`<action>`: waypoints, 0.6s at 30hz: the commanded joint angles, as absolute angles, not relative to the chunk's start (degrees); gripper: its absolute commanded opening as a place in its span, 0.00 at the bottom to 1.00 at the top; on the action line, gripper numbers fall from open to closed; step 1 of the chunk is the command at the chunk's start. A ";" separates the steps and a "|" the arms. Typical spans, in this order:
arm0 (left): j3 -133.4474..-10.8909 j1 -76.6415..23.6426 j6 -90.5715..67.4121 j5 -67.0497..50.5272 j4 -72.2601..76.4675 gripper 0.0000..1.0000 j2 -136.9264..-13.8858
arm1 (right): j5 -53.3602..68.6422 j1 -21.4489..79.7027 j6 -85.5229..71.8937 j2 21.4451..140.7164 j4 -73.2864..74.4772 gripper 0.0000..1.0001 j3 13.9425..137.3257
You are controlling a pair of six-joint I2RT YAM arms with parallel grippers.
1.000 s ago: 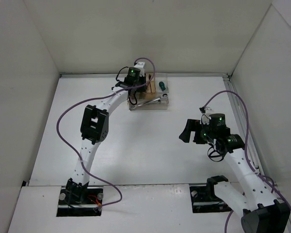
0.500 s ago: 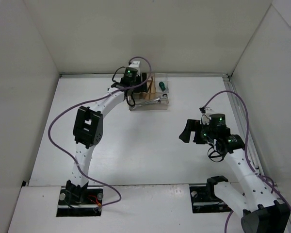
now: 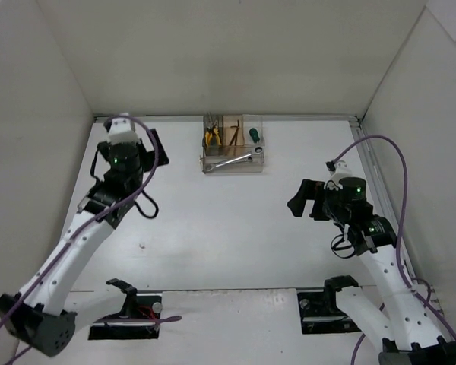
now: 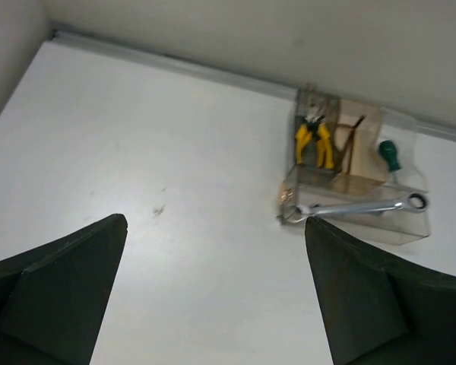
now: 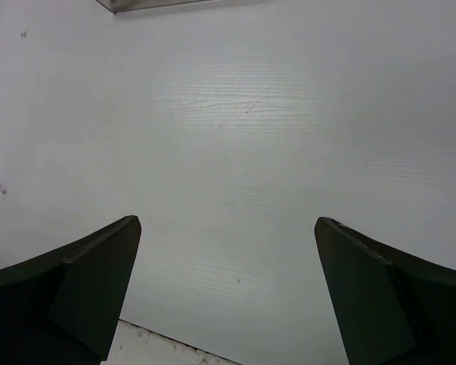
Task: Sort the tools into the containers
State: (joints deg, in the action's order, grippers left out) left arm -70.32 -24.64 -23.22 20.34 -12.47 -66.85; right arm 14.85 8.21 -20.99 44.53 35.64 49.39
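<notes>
The containers are one clear organizer box (image 3: 235, 169) at the back middle of the table, also in the right of the left wrist view (image 4: 410, 232). Yellow-handled pliers (image 3: 211, 135) (image 4: 314, 143) stand in its left compartment. A thin dark tool (image 4: 353, 141) leans in the tan middle one, and a green-handled screwdriver (image 3: 253, 135) (image 4: 388, 154) is in the right one. The silver wrench (image 3: 233, 160) (image 4: 357, 207) lies in the front tray. My left gripper (image 3: 143, 139) (image 4: 215, 219) is open and empty, well left of the box. My right gripper (image 3: 304, 199) (image 5: 227, 220) hangs open and empty over bare table at the right.
White walls close in the table on the left, back and right, with a metal rail (image 3: 304, 117) along the back edge. Purple cables (image 3: 384, 144) loop off both arms. The arm bases (image 3: 129, 308) sit at the near edge. A small dark mark (image 4: 158, 209) is on the table.
My left arm has pulled away from the box to the left and its jaws have opened; the pliers now stand in the left compartment. The right gripper shifted slightly.
</notes>
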 commanded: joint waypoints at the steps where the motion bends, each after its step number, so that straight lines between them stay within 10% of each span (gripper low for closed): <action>1: -59.46 -23.82 -24.68 29.08 -18.00 1.00 -58.65 | 9.94 8.35 -21.10 42.81 33.14 0.98 52.03; 18: -41.74 -22.76 -23.82 33.57 -23.03 1.00 -33.13 | 2.99 8.17 -21.09 35.07 31.38 0.98 48.08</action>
State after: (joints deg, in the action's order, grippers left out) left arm -40.47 -23.14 -25.32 32.49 -25.43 -31.53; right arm 5.30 8.21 -20.80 36.03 35.53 48.25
